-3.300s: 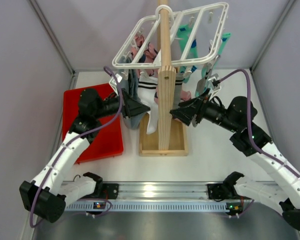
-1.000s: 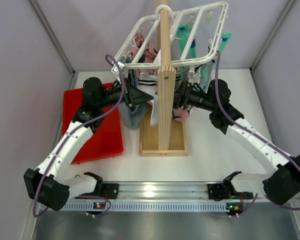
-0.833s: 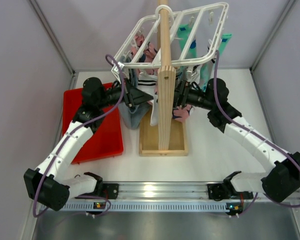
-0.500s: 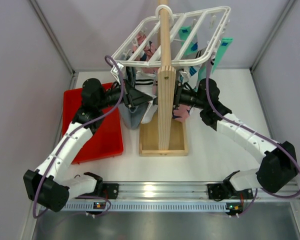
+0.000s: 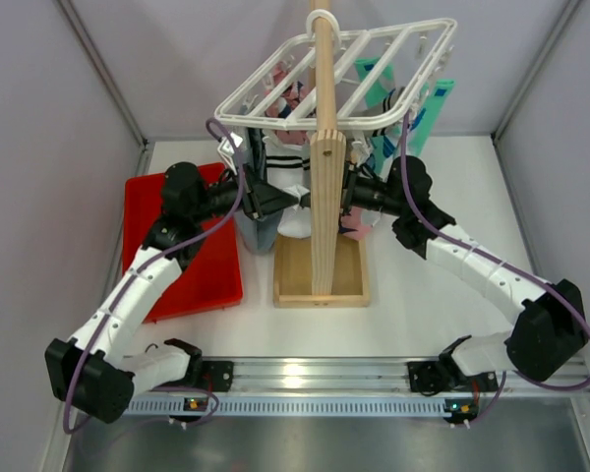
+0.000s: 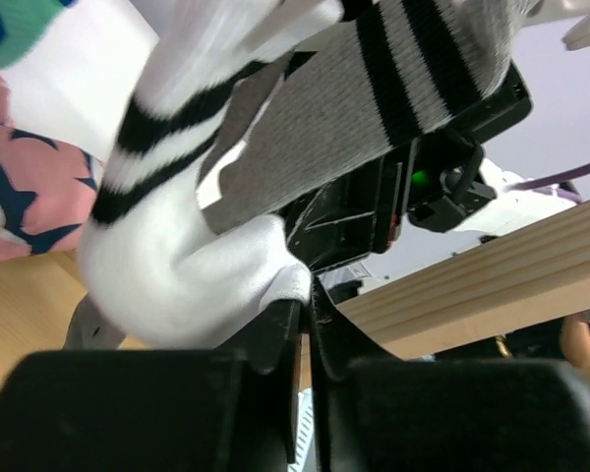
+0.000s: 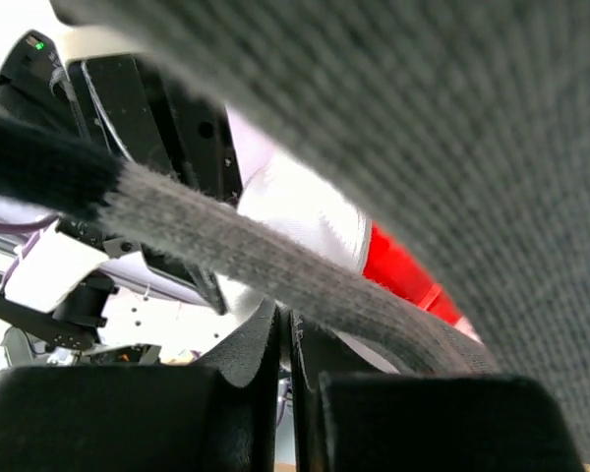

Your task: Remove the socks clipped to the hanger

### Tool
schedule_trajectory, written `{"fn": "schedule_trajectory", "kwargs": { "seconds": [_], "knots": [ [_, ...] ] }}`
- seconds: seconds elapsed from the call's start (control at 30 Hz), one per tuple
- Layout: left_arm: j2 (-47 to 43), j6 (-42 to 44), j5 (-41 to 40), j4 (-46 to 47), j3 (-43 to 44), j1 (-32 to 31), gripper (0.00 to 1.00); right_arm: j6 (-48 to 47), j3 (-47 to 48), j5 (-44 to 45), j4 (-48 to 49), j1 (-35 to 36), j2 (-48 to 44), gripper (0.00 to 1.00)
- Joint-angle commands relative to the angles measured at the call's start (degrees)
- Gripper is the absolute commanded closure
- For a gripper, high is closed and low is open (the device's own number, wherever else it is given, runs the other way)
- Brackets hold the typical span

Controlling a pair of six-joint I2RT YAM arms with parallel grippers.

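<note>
White worktop (image 5: 413, 315), grey walls. Hanger (image 5: 261, 74) hangs on the wooden post (image 5: 324, 197) mid-worktop, socks (image 5: 287, 175) clipped beneath; none seen removed. Left gripper (image 6: 307, 315) clamped on a white striped sock (image 6: 177, 265); right gripper (image 7: 285, 339) closed against the same sock (image 7: 226, 265), hold unconfirmed.

The hanger (image 5: 334, 84) hooks around a post (image 5: 324, 216) standing in a box base (image 5: 346, 280), socks (image 5: 287, 182) hanging beneath it. A tray (image 5: 192, 270) lies on the table (image 5: 423, 315) left of the base.
</note>
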Motion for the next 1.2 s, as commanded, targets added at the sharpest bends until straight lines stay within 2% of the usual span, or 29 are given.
{"fn": "schedule_trajectory", "kwargs": {
  "seconds": [0.0, 0.03, 0.07, 0.17, 0.2, 0.3, 0.47, 0.57, 0.77, 0.8, 0.93, 1.17],
  "knots": [
    [-4.29, 3.5, -3.49, 0.63, -1.78, 0.6, 0.88, -2.09, 0.7, 1.01, 1.67, 0.94, -2.85, 1.0],
    [-5.26, 5.08, -4.89, -0.95, -1.95, 0.6, 0.83, -2.09, 0.43, 1.19, 1.49, 0.94, -3.46, 1.0],
    [-7.62, 8.66, -9.34, -2.71, -2.04, 0.6, 0.71, -2.18, 0.17, 1.19, 1.23, 0.85, -3.82, 1.0],
    [-11.23, 14.57, -15.7, -7.82, -1.78, 0.6, 0.46, -2.79, -0.45, 1.02, -0.27, 0.85, -4.96, 1.0],
    [-13.42, 15.55, -18.59, -7.74, -1.95, 0.69, 0.31, -2.97, -0.63, 0.93, -0.62, 0.85, -5.14, 1.0],
    [-14.76, 18.36, -21.68, -7.74, -0.99, 0.69, 0.18, -3.41, -0.72, -0.3, -1.76, 0.85, -5.93, 1.0],
    [-11.16, 21.62, -19.24, -6.6, 2.79, 1.48, 0.16, -4.9, -0.45, -1.8, -4.22, 0.85, -7.24, 1.0],
    [-10.37, 21.54, -14.5, 0.59, 1.13, 3.32, 0.16, -5.69, -0.45, -2.15, -5.45, 0.85, -8.03, 1.0],
    [-6.6, 13.99, -5.72, 11.06, -1.34, 11.14, 0.21, -5.96, -0.19, -3.12, -6.24, 0.85, -8.65, 1.0],
    [-6.06, 13.19, -4.48, 14.99, -1.6, 11.84, 0.21, -6.05, -0.1, -3.2, -6.33, 0.85, -8.74, 1.0],
    [-5.44, 10.82, -1.13, 24.86, -3.62, 12.2, 0.24, -6.14, 0.6, -3.29, -6.6, 0.85, -8.74, 1.0],
    [-3.25, 8.09, 1.42, 28.83, -1.52, 11.94, 0.26, -6.14, 1.31, -3.29, -6.86, 0.94, -8.56, 1.0]
  ]
}}
